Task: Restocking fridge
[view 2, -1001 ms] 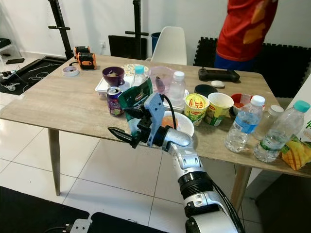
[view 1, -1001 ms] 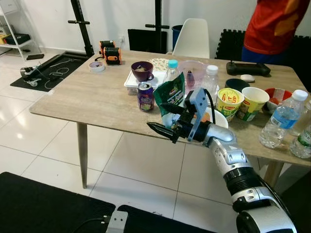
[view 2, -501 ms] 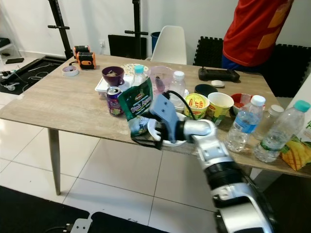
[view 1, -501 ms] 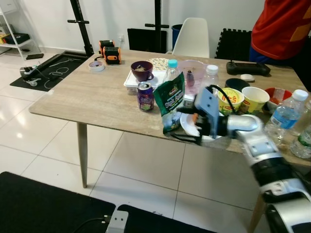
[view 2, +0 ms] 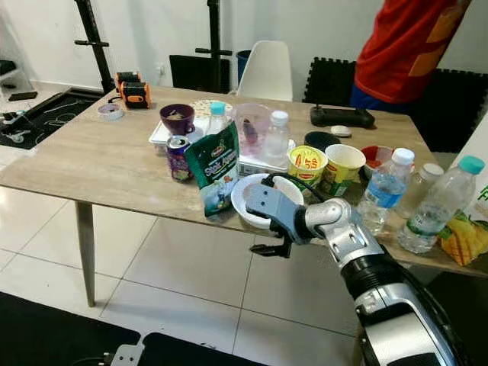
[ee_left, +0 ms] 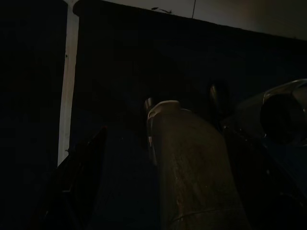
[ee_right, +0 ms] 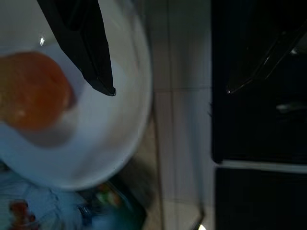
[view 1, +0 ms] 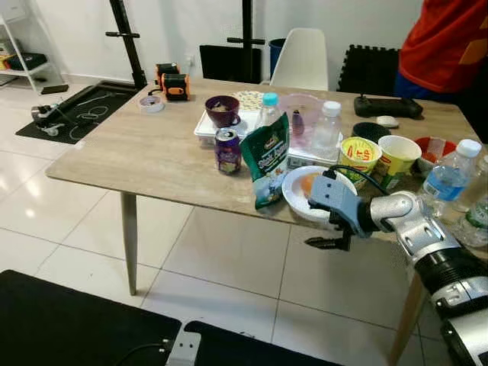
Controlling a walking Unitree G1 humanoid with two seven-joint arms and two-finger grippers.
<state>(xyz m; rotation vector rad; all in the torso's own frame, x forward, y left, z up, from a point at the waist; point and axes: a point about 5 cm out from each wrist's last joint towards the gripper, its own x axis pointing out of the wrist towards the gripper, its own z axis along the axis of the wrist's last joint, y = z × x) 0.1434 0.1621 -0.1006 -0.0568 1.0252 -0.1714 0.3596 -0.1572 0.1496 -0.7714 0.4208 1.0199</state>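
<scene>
Right pincer [view 1: 329, 229] sits at the near bench [view 1: 137, 156] edge, fingers spread: one over the white bowl [view 1: 296, 191], the other below the bench edge. Bowl holds something orange [ee_right: 29, 91], maybe a fruit, blurred. Green snack bag [view 1: 267, 158] stands upright just beside the bowl, toward the robot's left, apart from the pincer. Purple can [view 1: 227, 150] near the bag. Noodle cups [view 1: 360, 158], water bottles [view 1: 446, 183] and a purple cup [view 1: 223, 110] further back. Person in a red shirt [view 1: 442, 38] behind the bench. Left wrist view very dark; left pincer state cannot tell.
</scene>
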